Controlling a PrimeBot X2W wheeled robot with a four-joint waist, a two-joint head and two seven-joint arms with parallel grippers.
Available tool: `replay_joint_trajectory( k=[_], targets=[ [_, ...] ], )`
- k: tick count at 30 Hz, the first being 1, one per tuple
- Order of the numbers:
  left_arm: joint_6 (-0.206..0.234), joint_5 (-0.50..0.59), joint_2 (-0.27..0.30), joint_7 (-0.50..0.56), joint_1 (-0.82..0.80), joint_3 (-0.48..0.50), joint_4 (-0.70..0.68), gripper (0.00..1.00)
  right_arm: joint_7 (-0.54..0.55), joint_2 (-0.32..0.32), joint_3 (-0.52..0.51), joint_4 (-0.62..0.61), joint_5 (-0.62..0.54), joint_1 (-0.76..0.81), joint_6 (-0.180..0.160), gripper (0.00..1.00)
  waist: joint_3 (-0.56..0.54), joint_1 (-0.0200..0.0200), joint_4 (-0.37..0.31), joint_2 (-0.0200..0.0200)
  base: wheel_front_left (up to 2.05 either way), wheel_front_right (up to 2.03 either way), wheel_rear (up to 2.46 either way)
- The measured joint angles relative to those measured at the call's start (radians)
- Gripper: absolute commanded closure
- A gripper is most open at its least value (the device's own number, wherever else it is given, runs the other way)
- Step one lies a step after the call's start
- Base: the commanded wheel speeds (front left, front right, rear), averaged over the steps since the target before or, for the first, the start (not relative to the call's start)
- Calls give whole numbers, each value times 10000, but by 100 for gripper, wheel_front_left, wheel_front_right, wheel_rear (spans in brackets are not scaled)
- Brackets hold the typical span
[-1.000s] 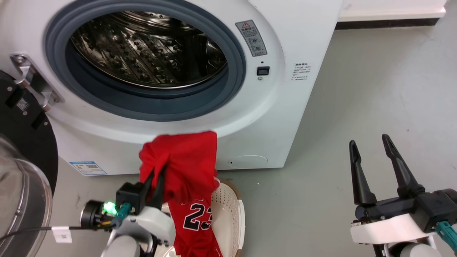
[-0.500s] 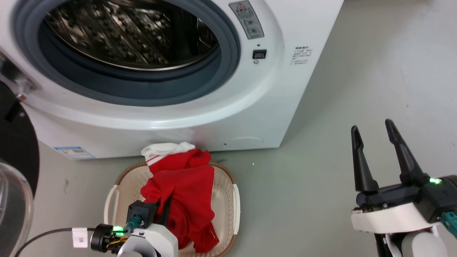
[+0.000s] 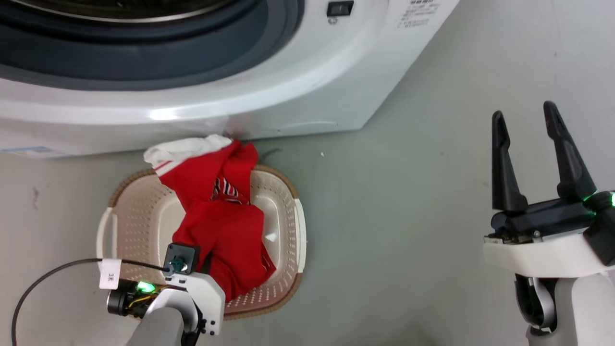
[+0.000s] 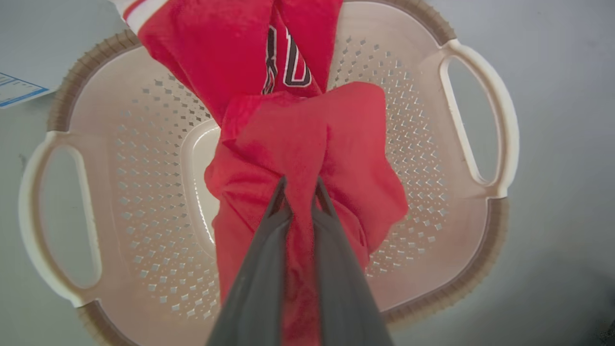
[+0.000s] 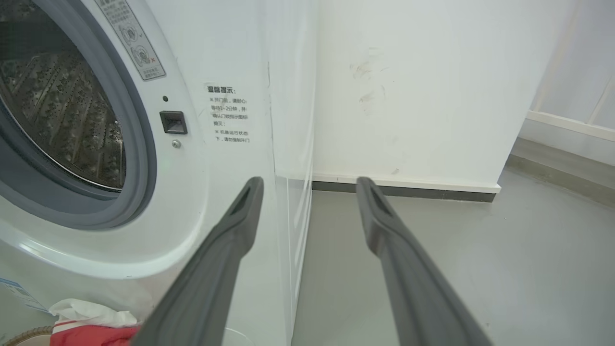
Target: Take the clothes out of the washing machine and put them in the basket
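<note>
Where the red jersey (image 3: 218, 230) hung before the washing machine (image 3: 288, 96) a second ago, it now lies in the basket (image 3: 300, 226), its top draped over the far rim beside the white cloth piece (image 3: 182, 146); the head camera has tipped down too. The left gripper (image 4: 299, 182) stays nearly closed, pinching a fold of the jersey. The right gripper (image 3: 523, 110) stands spread wide and empty above the floor (image 3: 408, 192).

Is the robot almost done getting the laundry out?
Nearly. Done: the red clothes lie in the basket; the part of the drum in view looks empty. In hand: the left gripper pinches them. Left: letting go, and tucking in the white piece draped over the rim.
</note>
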Motion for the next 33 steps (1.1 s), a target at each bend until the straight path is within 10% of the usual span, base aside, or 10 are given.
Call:
replay_joint_trajectory(
  k=[13,14,15,33],
  targets=[
    [128,244,-36,399,-1587,-410,1885,100,0,0,-31,-81,132,-592,2,0,1487,0,-262,0,0,0,0],
    [128,238,-42,520,-1615,-420,1927,74,0,0,-8,-65,134,-593,2,0,1491,0,-266,0,0,0,0],
    [150,242,-40,623,-1618,-462,1969,0,0,0,21,-54,136,-593,2,0,1483,0,-274,0,0,0,0],
    [299,-376,-343,29,-664,-222,1404,0,0,2,121,383,-38,74,2,0,-293,-1,41,0,0,0,0]
  ],
)
